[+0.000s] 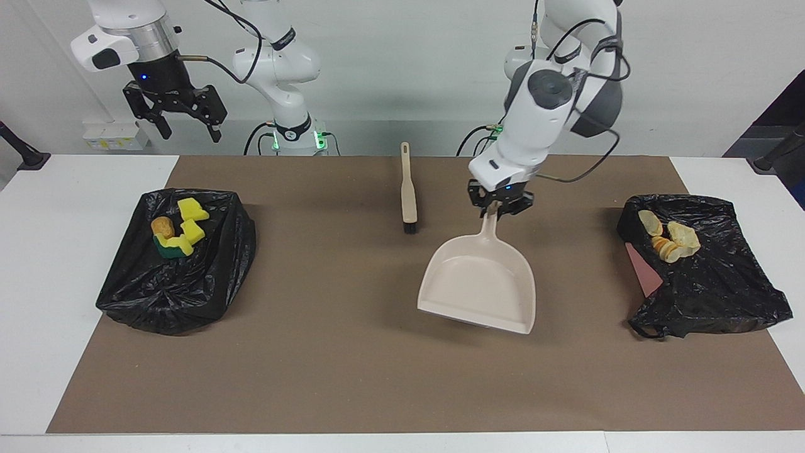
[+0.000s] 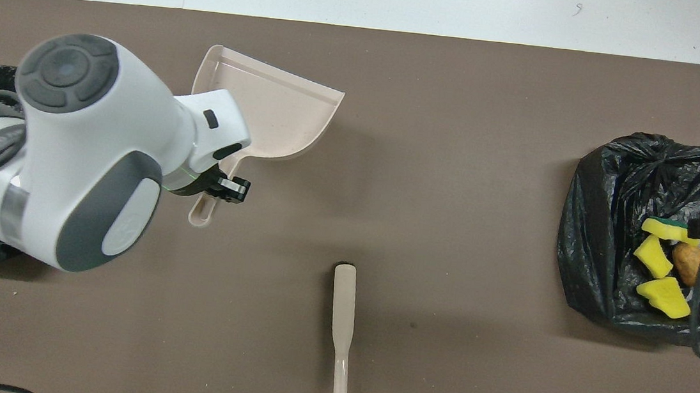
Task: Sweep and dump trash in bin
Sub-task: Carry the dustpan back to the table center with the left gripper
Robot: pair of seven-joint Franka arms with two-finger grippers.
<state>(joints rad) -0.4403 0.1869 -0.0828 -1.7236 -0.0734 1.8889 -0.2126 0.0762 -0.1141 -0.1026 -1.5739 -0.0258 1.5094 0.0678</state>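
My left gripper (image 1: 499, 211) is shut on the handle of the beige dustpan (image 1: 481, 283), whose empty pan hangs low over the brown mat near the middle. In the overhead view the arm covers part of the dustpan (image 2: 268, 111). The beige brush (image 1: 409, 189) lies on the mat beside it, nearer the robots. Yellow sponge pieces (image 1: 188, 220) and a brown lump (image 1: 161, 225) rest on the black bag bin (image 1: 176, 277) at the right arm's end. Pale chunks (image 1: 670, 239) lie on a second black bag (image 1: 710, 283) at the left arm's end. My right gripper (image 1: 188, 132) hangs open high over the first bin.
A brown mat (image 1: 352, 365) covers most of the white table (image 1: 56, 251). A pink edge (image 1: 641, 270) sticks out from under the bag at the left arm's end. In the overhead view the brush (image 2: 343, 324) lies near the robots' edge.
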